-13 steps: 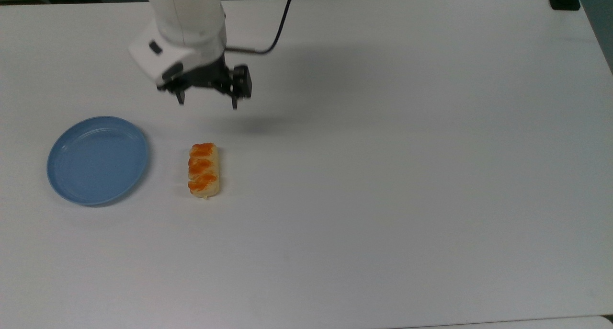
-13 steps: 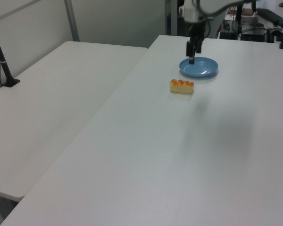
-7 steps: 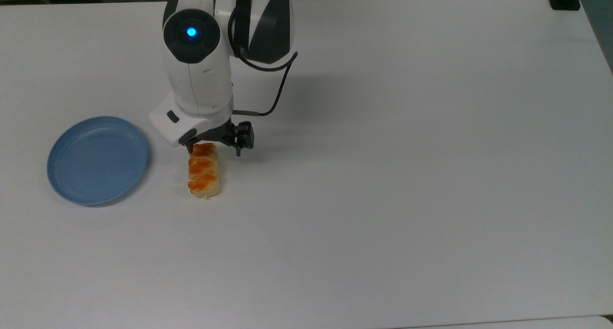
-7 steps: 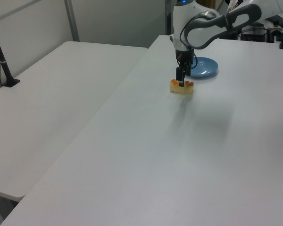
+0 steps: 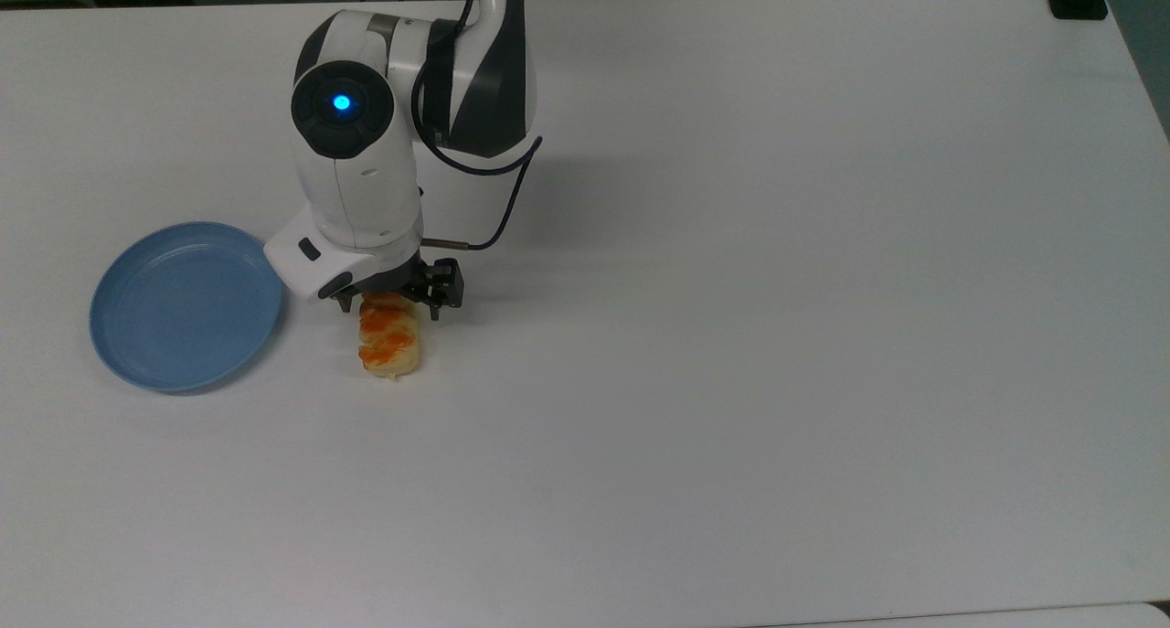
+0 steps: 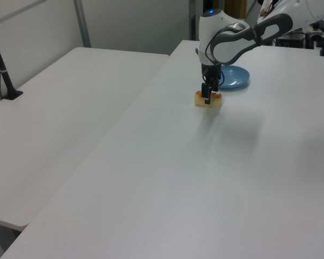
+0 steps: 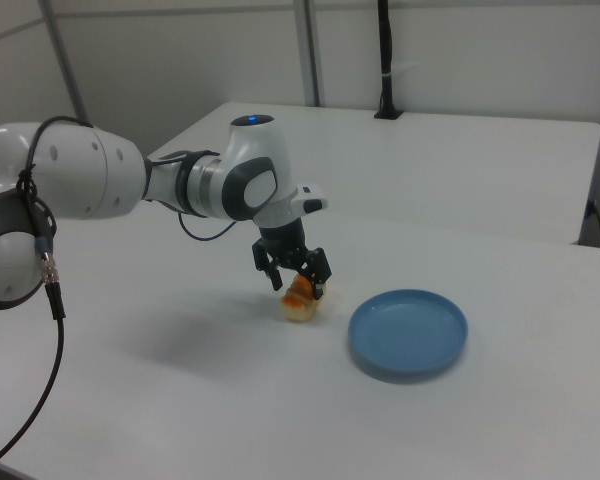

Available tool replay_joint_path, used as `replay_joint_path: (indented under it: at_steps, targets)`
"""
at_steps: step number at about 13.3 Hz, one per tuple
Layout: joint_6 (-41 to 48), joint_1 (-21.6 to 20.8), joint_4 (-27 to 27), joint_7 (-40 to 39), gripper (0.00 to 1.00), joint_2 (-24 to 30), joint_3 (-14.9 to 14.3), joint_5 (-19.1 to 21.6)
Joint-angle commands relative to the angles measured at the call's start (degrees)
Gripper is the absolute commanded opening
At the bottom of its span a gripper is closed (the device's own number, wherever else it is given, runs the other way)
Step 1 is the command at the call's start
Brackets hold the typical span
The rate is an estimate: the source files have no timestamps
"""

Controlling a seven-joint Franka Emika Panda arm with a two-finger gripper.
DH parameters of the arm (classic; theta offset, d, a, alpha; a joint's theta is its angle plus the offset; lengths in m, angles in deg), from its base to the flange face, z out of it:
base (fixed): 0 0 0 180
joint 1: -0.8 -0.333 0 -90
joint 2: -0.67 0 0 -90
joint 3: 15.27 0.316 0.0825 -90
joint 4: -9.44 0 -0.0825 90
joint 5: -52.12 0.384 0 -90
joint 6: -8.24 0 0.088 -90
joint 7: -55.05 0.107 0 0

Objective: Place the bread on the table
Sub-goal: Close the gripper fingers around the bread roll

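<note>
A: White table [image 5: 777, 335] under everything, second white table [image 6: 65, 113] butted against it on the left view's left, grey partition walls behind.

B: Where do we see the bread?

A: Bread [image 5: 390, 346] lies flat on the table, just beside the blue plate [image 5: 183, 306], on the top view's right of it, not touching it. Plate holds nothing.

B: Gripper?

A: Gripper [image 5: 388, 305] is down over the far end of the bread in the top view. Fingers are spread, one [image 5: 435, 310] on either side of the bun. We can't tell whether they touch it. Right view shows the same: gripper [image 7: 297, 283] straddling the top end of the bread [image 7: 300, 297], fingers apart.

B: Left view?

A: We see the gripper [image 6: 207, 98] pointing straight down in front of the bread [image 6: 208, 100], plate [image 6: 232, 76] behind. Bread sits on the table surface, not lifted.

B: Anything else?

A: Black cable [image 5: 494, 207] loops off the wrist. Blue light [image 5: 341, 102] is lit on the arm.
</note>
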Motion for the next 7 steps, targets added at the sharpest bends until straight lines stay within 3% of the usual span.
replay_joint_path:
  at_steps: [1,5,7]
  targets:
    - [-3.0,-0.4,-0.3,1.0,1.00,-0.5,-0.2,-0.6]
    - [-3.0,-0.4,-0.3,0.9,0.97,-0.5,-0.3,-0.6]
    - [-3.0,-0.4,-0.2,0.9,0.84,-0.6,-0.2,-0.7]
